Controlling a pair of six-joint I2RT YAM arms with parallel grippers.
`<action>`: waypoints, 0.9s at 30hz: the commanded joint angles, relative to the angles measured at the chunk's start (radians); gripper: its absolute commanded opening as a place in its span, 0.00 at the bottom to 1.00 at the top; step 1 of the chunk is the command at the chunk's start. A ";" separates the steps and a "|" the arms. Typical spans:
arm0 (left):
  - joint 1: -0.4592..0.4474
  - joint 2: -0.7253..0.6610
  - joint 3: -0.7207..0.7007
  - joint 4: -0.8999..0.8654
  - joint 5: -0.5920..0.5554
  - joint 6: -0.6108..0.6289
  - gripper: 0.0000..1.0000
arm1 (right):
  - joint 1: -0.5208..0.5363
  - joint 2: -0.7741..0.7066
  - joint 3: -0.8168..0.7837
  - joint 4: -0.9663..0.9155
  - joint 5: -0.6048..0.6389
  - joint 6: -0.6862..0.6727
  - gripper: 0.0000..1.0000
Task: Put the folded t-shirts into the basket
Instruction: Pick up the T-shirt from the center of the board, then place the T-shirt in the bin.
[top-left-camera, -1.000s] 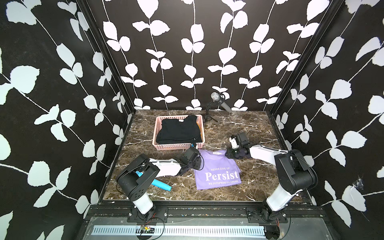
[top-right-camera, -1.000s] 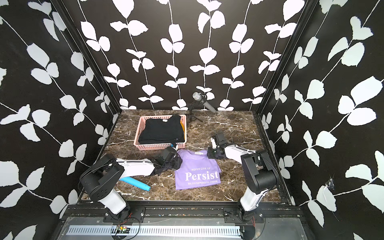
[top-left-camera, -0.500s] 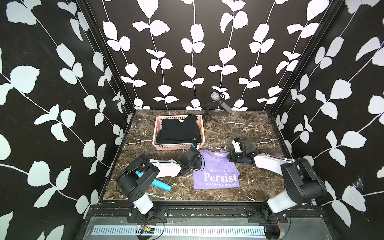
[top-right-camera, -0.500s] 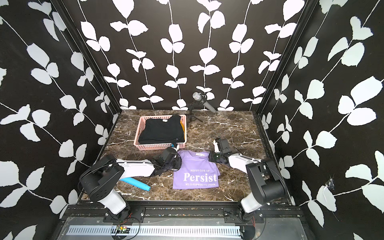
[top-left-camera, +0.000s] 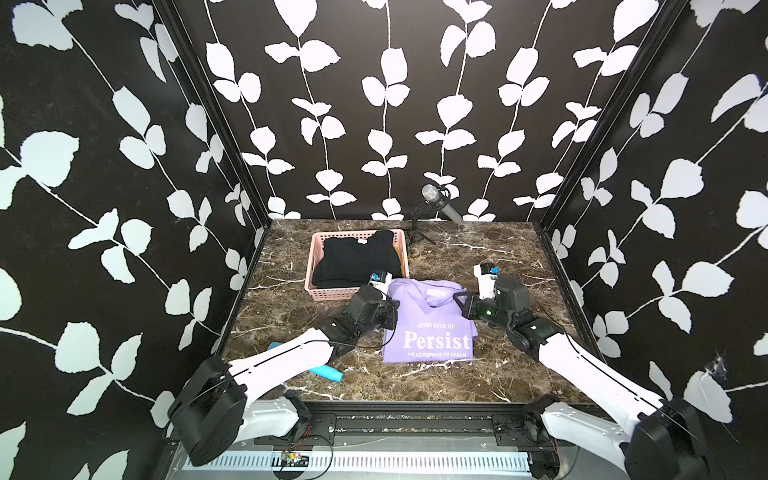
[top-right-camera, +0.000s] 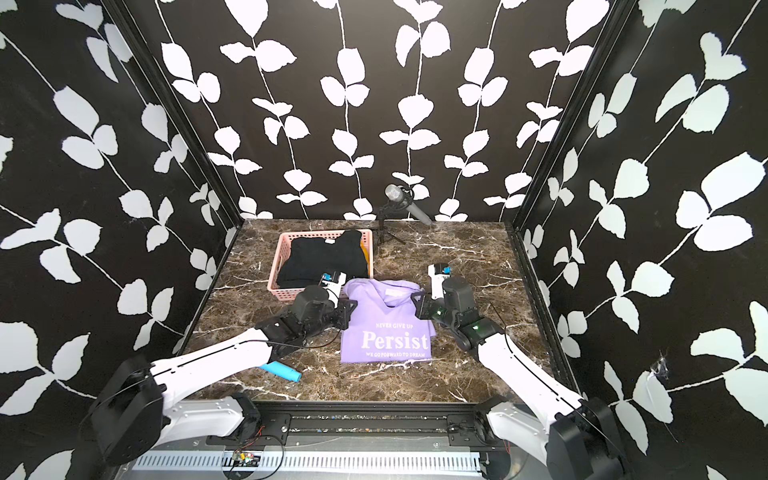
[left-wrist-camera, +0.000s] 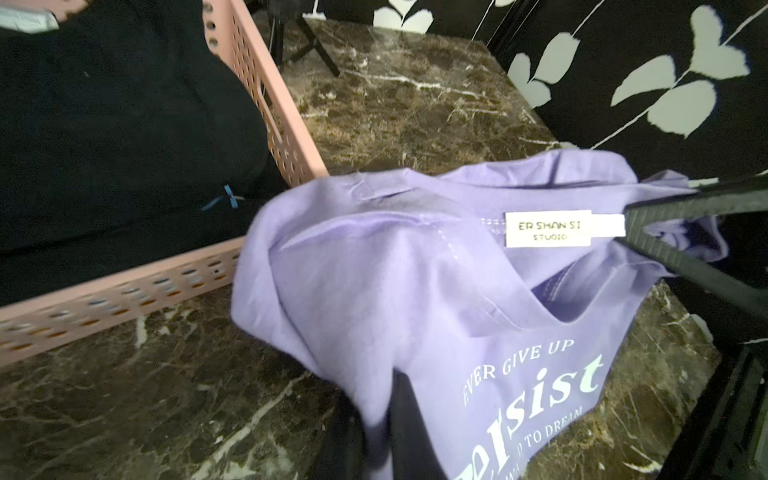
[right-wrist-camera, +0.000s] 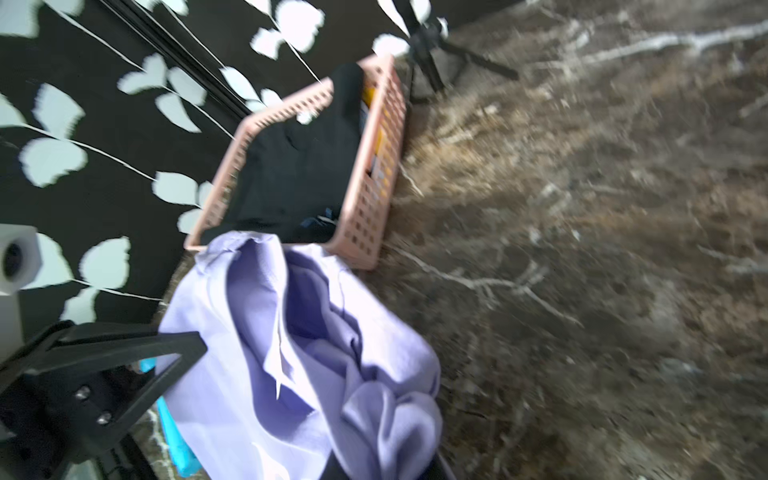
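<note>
The lavender "Persist" t-shirt (top-left-camera: 428, 328) (top-right-camera: 386, 328) lies in front of the pink basket (top-left-camera: 332, 294) (top-right-camera: 291, 293), its collar end bunched and raised. My left gripper (top-left-camera: 392, 309) (left-wrist-camera: 380, 436) is shut on the shirt's left shoulder edge. On the opposite shoulder my right gripper (top-left-camera: 459, 301) (right-wrist-camera: 374, 457) is shut on a fold of lavender cloth (right-wrist-camera: 299, 353). A black folded t-shirt (top-left-camera: 353, 262) (left-wrist-camera: 104, 124) fills the basket's top. A strip of yellow t-shirt (top-right-camera: 364, 251) (right-wrist-camera: 376, 141) shows beneath it at the basket's right wall.
A light blue tube (top-left-camera: 328, 372) (top-right-camera: 282, 371) lies on the marble table near the front, partly under my left arm. A microphone on a small tripod (top-left-camera: 432, 199) stands at the back, just right of the basket. Black leaf-patterned walls close in three sides.
Both grippers have shut on the lavender shirt's shoulders. The right gripper rose with the shirt's edge, and the collar end has bunched and lifted.
</note>
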 joint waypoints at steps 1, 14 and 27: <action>0.043 -0.067 0.065 -0.133 -0.007 0.062 0.00 | 0.041 0.001 0.092 -0.001 0.051 0.021 0.00; 0.341 -0.140 0.286 -0.386 0.113 0.166 0.00 | 0.201 0.280 0.469 -0.010 0.103 0.075 0.00; 0.629 0.002 0.442 -0.443 0.188 0.205 0.00 | 0.259 0.631 0.816 -0.007 0.152 0.149 0.00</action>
